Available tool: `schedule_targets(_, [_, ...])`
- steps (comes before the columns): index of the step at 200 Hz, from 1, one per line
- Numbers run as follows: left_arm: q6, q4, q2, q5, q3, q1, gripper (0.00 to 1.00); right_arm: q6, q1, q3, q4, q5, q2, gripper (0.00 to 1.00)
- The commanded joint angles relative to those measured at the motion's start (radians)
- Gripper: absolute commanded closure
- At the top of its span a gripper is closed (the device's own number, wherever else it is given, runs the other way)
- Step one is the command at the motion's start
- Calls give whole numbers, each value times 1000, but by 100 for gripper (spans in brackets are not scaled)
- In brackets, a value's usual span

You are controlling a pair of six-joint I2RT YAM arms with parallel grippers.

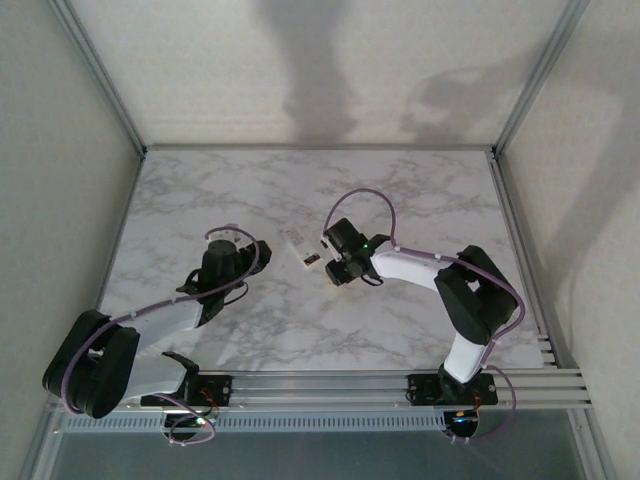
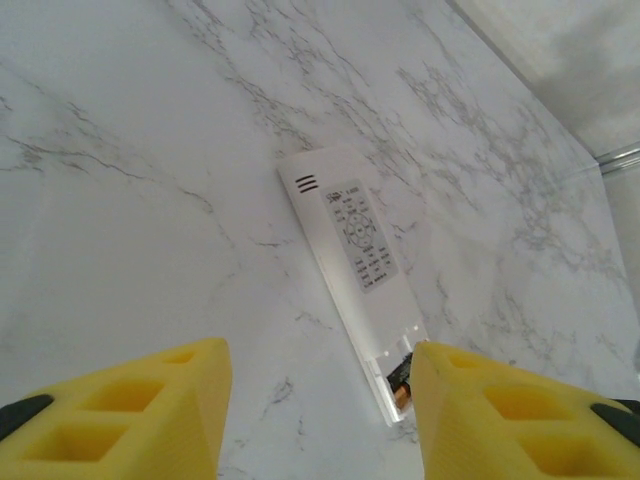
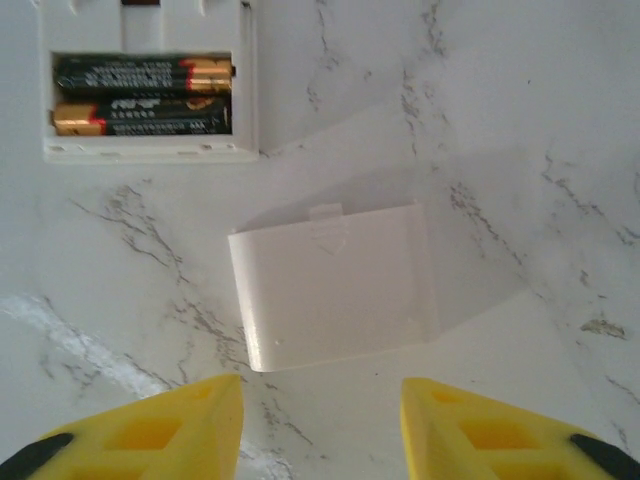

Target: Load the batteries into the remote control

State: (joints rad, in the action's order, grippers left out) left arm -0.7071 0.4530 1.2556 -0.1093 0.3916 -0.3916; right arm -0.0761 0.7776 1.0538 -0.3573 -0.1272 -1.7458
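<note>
Lying side by side in the open end compartment of the remote control [image 3: 150, 25], the batteries [image 3: 143, 95] sit mid-table [image 1: 400, 190], loose cover [image 3: 335, 285] just beside; right gripper [image 3: 320, 392] low over cover, fingers apart; left gripper [image 2: 320, 360] angled toward remote, fingers apart.

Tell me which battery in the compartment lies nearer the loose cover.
The lower battery in the right wrist view, copper end at left; the upper battery, copper end at right, lies farther from the cover.
</note>
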Motion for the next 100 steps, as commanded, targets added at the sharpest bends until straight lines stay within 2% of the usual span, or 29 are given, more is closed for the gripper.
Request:
schedule_targets(1, [25, 46, 20, -19, 5, 19, 44, -9, 21, 40, -52, 2, -27, 49])
schedule_targets(16, [23, 67, 28, -31, -7, 20, 43, 13, 28, 37, -37, -12, -30, 44])
schedule_targets(30, [26, 80, 37, -41, -14, 22, 38, 26, 27, 55, -39, -33, -39, 34])
schedule_targets(47, [28, 94, 45, -53, -19, 23, 37, 49, 10, 78, -27, -20, -61, 30])
schedule_targets(70, [31, 101, 48, -60, -21, 25, 23, 90, -13, 117, -35, -14, -103, 29])
schedule_targets(92, [35, 98, 42, -56, -23, 25, 2, 116, -26, 136, -41, -3, -131, 27])
schedule_targets(100, [37, 98, 41, -55, -24, 25, 1, 120, -26, 137, -41, -5, -138, 26])
